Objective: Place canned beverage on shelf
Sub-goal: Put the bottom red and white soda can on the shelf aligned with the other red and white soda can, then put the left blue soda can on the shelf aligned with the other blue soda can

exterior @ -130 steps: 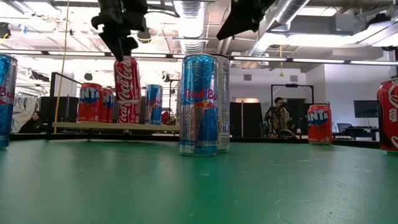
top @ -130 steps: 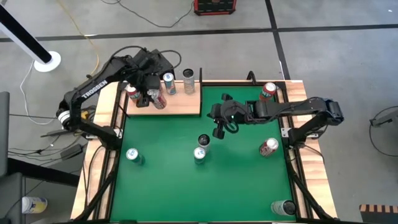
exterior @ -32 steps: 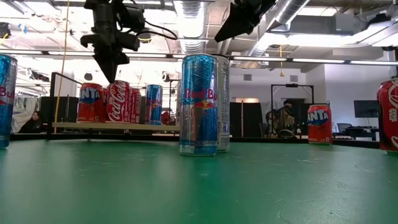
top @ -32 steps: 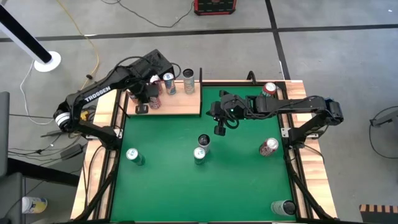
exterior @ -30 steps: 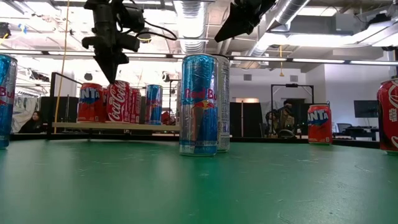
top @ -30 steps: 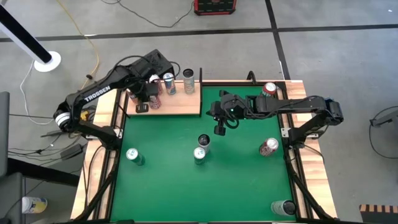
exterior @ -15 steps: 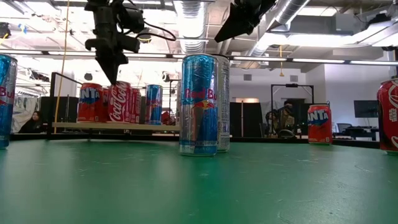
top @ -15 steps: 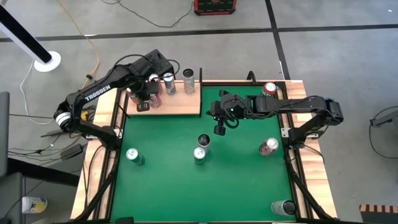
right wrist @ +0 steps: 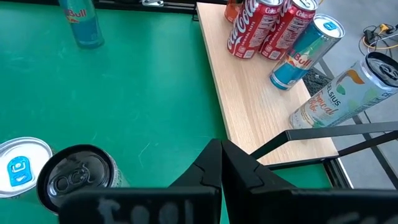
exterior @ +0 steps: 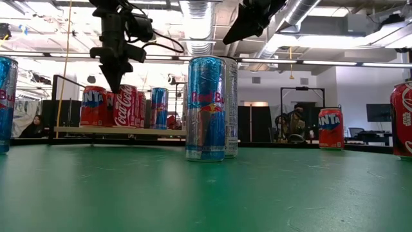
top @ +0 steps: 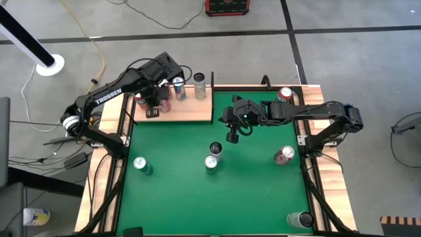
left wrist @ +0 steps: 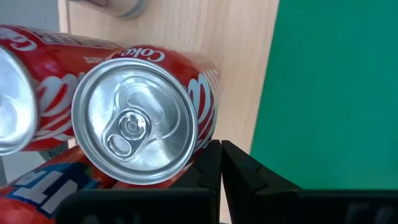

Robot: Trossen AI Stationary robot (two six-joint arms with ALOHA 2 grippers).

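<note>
On shelf (top: 187, 108): six cans — two Coca-Cola, two Fanta, one Red Bull, one Celsius. On green table (top: 217, 197): six more cans. Nearest Coca-Cola can (left wrist: 140, 115) upright near shelf's front edge, directly under left gripper (top: 150, 112), fingers together, nothing held. Right gripper (top: 231, 137) closed, empty, above table centre beside shelf.
</note>
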